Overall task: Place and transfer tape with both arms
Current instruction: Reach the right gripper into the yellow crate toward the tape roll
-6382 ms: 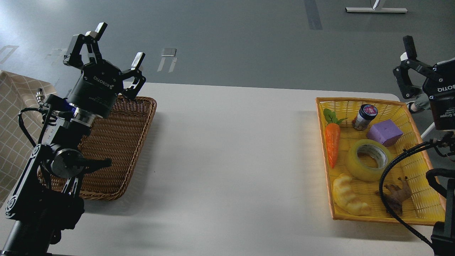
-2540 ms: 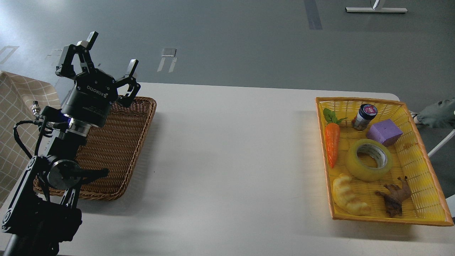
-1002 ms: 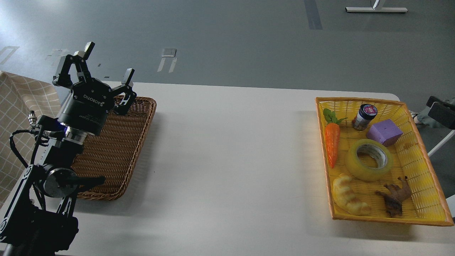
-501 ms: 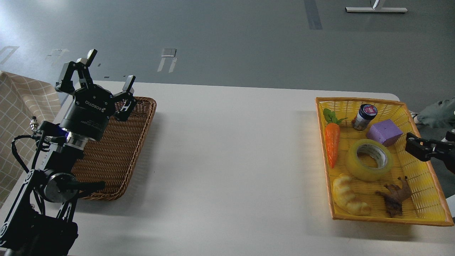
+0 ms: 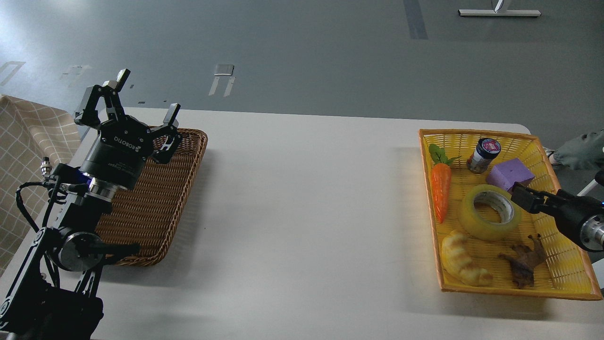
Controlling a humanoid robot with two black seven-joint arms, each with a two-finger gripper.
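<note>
The tape, a yellow translucent roll with a white core, lies flat in the yellow basket on the right of the table. My right gripper comes in from the right edge, low over the basket, its tip just beside the roll's right rim. It is seen edge-on, so its fingers cannot be told apart. My left gripper is open and empty, raised above the far end of the brown wicker basket on the left.
The yellow basket also holds a toy carrot, a small jar, a purple block, a bread-shaped toy and a brown toy figure. A checked cloth lies at the far left.
</note>
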